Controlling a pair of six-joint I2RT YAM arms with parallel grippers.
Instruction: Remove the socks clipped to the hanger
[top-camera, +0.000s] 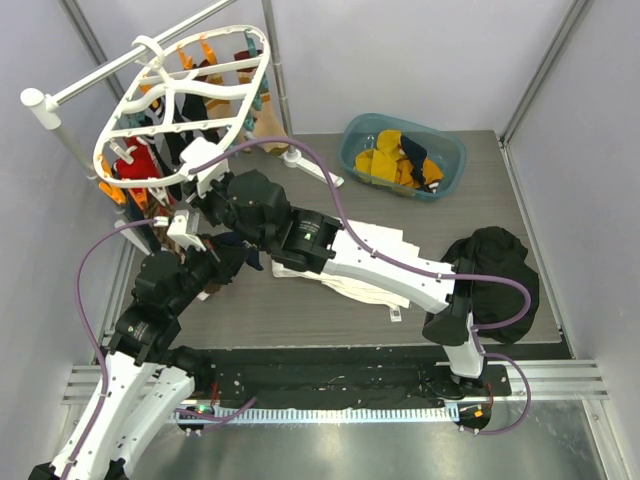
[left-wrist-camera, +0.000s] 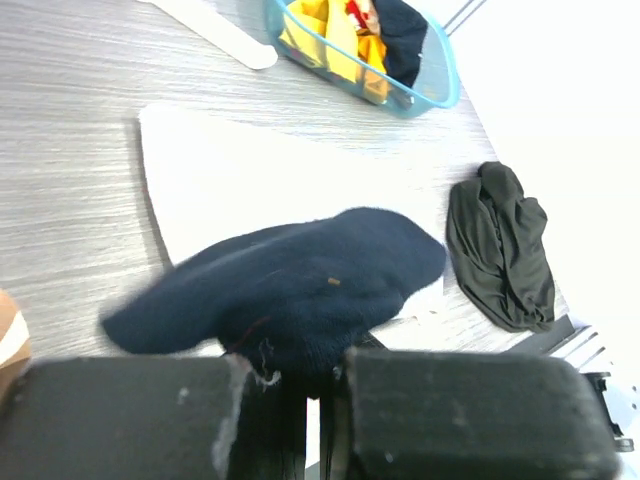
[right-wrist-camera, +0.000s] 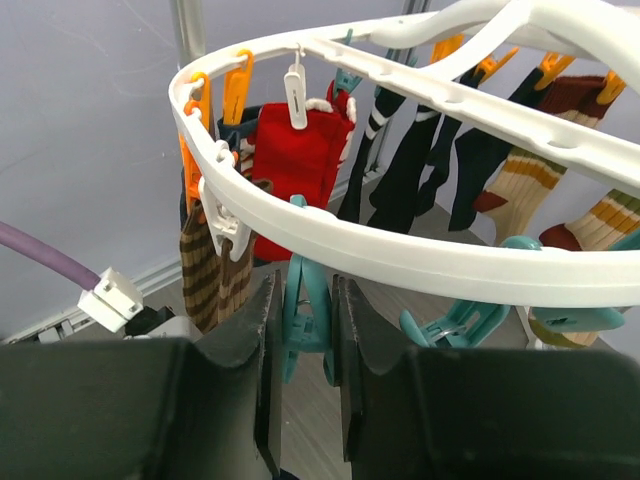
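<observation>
The white oval hanger (top-camera: 180, 88) hangs at the back left, with socks clipped beneath it: a red one (right-wrist-camera: 300, 160), black ones (right-wrist-camera: 420, 150) and a brown striped one (right-wrist-camera: 208, 270). My right gripper (right-wrist-camera: 305, 300) is up under the hanger's rim (right-wrist-camera: 400, 255), its jaws pressed on both sides of a teal clip (right-wrist-camera: 308, 320). In the top view it is at the rim's near side (top-camera: 195, 180). Lower down, my left gripper (left-wrist-camera: 318, 390) is shut on a dark navy sock (left-wrist-camera: 290, 285) (top-camera: 235, 255), which hangs over the white cloth (left-wrist-camera: 260, 180); from above it shows beside the right forearm.
A teal bin (top-camera: 402, 155) with yellow and dark socks stands at the back right. A black garment heap (top-camera: 500, 265) lies at the right, behind the right arm's base. The white cloth (top-camera: 370, 285) lies under the right arm. A white pole stand (top-camera: 60, 95) carries the hanger.
</observation>
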